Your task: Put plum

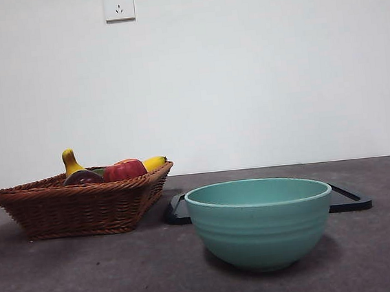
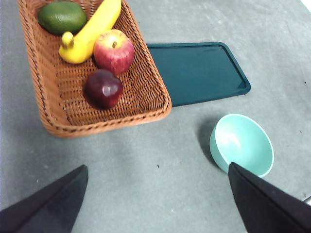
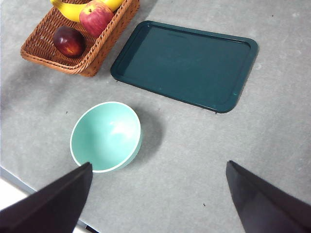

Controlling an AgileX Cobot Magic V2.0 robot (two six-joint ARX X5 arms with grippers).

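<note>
Arms hover high, fingers spread wide, plum [image 2: 103,88] in basket [image 2: 58,127].

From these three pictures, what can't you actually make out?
- Plum, front view: mostly hidden behind the basket rim.
- Tray, front view: middle blocked by the bowl.
- Avocado: cut off the right wrist view.
- Where the plum should go: unclear.

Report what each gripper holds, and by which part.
Nothing is held. The left gripper and right gripper are both open and empty above the table. The plum lies untouched in the basket.
</note>
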